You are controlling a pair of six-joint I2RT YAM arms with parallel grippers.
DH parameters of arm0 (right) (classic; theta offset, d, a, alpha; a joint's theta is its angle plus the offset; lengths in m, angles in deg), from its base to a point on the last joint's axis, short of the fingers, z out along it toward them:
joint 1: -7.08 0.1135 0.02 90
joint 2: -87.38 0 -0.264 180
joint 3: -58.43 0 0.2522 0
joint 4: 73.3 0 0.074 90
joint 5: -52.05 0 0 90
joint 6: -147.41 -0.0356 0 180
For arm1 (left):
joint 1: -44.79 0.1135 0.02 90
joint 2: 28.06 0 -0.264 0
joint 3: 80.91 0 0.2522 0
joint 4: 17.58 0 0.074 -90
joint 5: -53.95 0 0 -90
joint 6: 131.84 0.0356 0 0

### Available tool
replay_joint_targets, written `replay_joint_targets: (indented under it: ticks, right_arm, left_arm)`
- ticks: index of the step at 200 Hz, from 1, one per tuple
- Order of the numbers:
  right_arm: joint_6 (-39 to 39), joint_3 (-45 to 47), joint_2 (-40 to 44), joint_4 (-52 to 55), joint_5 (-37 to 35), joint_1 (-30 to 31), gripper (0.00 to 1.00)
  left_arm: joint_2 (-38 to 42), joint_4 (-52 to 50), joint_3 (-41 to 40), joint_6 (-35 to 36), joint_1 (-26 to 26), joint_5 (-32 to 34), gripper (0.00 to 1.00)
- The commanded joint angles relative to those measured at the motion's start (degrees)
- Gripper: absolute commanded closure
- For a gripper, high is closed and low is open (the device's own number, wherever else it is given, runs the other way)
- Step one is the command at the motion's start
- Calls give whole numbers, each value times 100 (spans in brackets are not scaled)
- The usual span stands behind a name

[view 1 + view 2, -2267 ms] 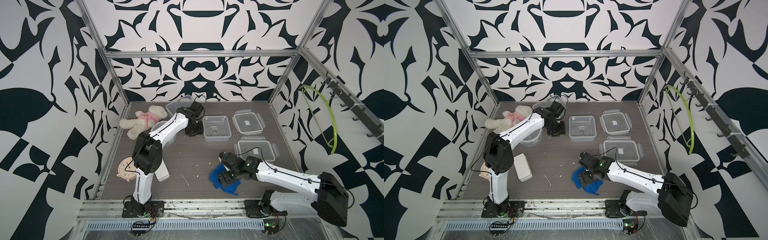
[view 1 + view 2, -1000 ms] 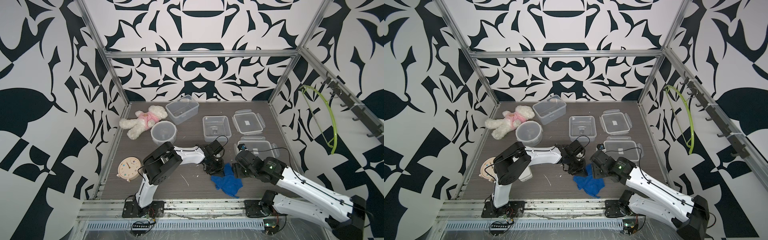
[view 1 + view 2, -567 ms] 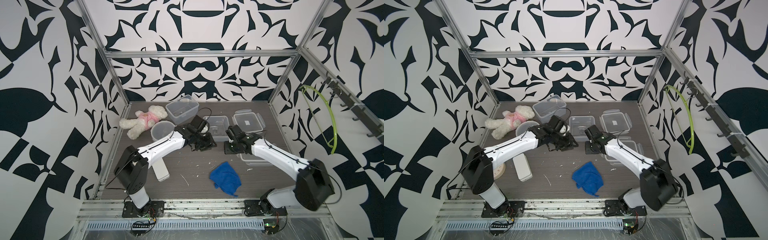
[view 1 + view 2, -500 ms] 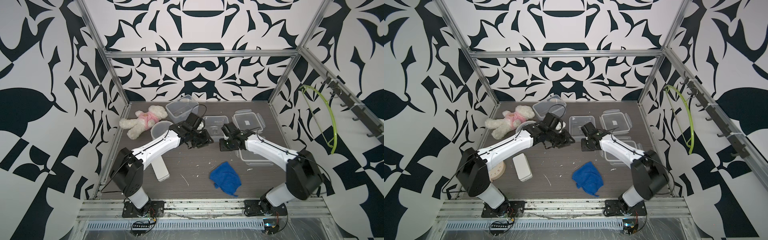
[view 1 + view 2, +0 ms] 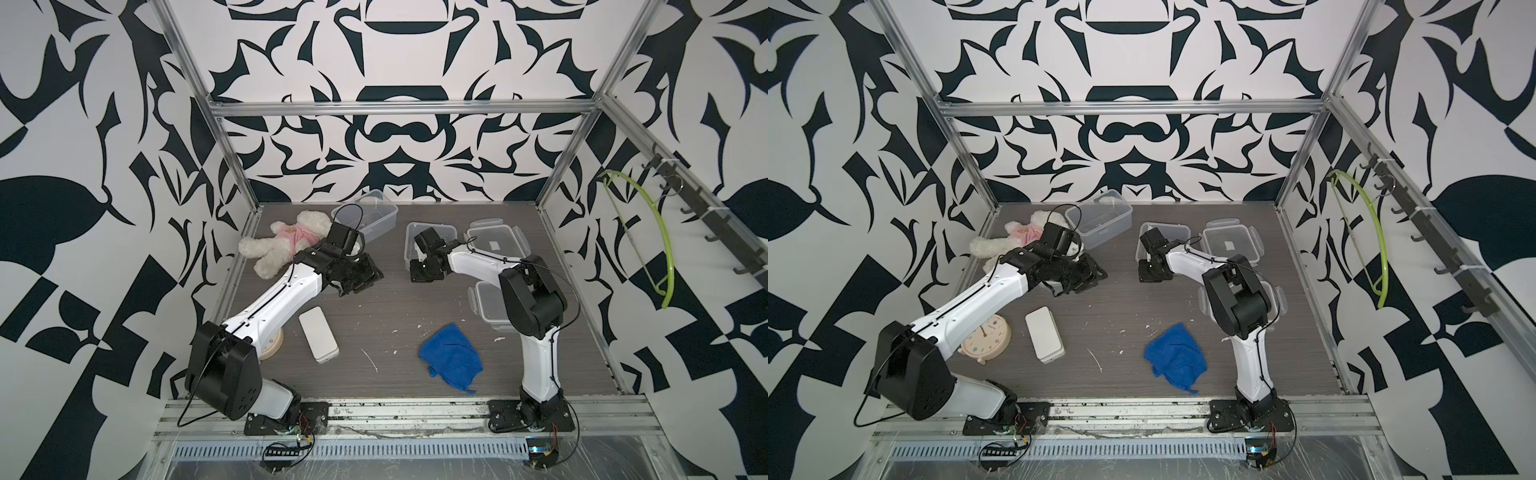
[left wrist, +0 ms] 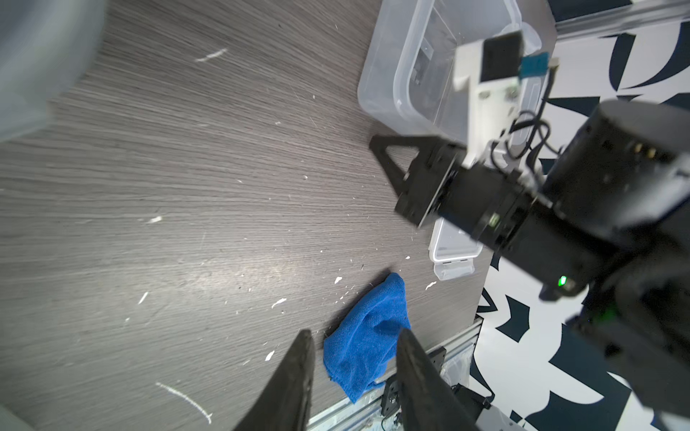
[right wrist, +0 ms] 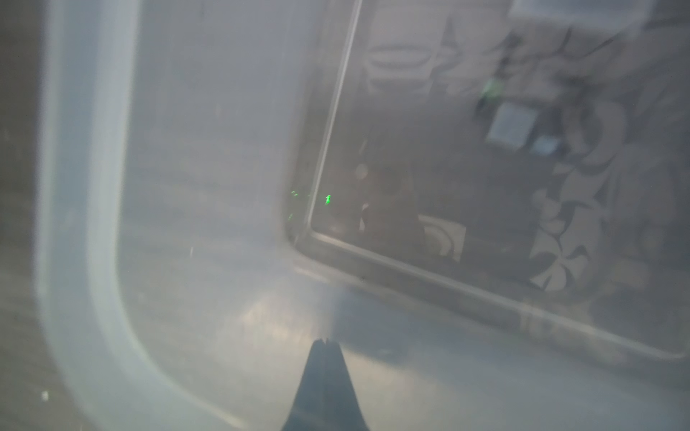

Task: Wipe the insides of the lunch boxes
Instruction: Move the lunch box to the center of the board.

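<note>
The right gripper (image 7: 325, 341) has its fingers pressed together on nothing. Its tips sit at the near wall of the open clear rectangular plastic lunch box (image 5: 434, 227), and the blurred wrist view does not show whether they touch it. The left gripper (image 6: 354, 331) is partly spread and also empty, hovering over the dark wood-grain table (image 5: 395, 307) well above the right one. A second clear rectangular lunch box (image 5: 370, 216) stands just behind it.

The blue terry cloth (image 5: 451, 359) lies crumpled on the table, well apart from both grippers and back toward the arm bases. No wiping can begin until one gripper fetches it, but the step in hand looks like the right gripper pushing back the lunch box at its tips.

- **Which arm:** The left gripper's wrist view already frames the cloth between its fingers, so it seems the better one to go.
- **The pick:** It should spread wider, come down on the raised fold rather than a flat edge, and pinch deep so a thick wad hangs below the fingertips.
- **The box:** It is light and will likely slide under a wipe. The right gripper should press on the rim or brace the outer wall, staying clear of the clear snap-clip lid (image 5: 496, 243) beside it.
</note>
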Motion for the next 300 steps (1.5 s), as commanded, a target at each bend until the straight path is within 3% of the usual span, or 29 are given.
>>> replay_joint_targets:
  ticks: [1, 28, 54, 83, 108, 119, 140, 161, 187, 223, 300]
  right_arm:
    - [258, -678, -117, -14, -397, -401, 100]
    - [506, -1399, -497, 330, -529, -767, 100]
    - [957, -2099, -819, 745, -726, -925, 100]
    - [1270, -2023, -607, 686, 67, -833, 100]
    - [1334, -1627, -194, 182, 879, -366, 88]
    - [1256, -1565, -103, -60, 1369, -137, 74]
    - [936, -1455, -16, -650, 1766, 305, 49]
    - [581, -1703, -227, -893, 2038, 577, 39]
    - [223, -2132, -641, -1098, 2376, 779, 36]
    - [20, -2557, -1072, -1259, 2295, 874, 33]
    - [-312, -4189, -2398, -1010, 2498, 883, 34]
  left_arm:
    - [174, -394, -71, 203, 176, 149, 59]
    - [347, -736, -26, 282, 499, 425, 55]
    - [614, -1363, 138, 348, 949, 1088, 50]
    - [1114, -1924, 221, 333, 1226, 2168, 45]
    - [1260, -1899, 96, 436, 1394, 2662, 39]
    - [1205, -1871, 30, 508, 1579, 2711, 38]
    - [1116, -1438, -218, 559, 2136, 2370, 38]
    - [1106, -605, -621, 491, 2730, 1670, 36]
    - [992, 269, -983, 273, 3079, 1066, 36]
    - [154, 704, -977, 328, 3177, 670, 36]
    - [-801, 1311, -875, 349, 3294, 474, 38]
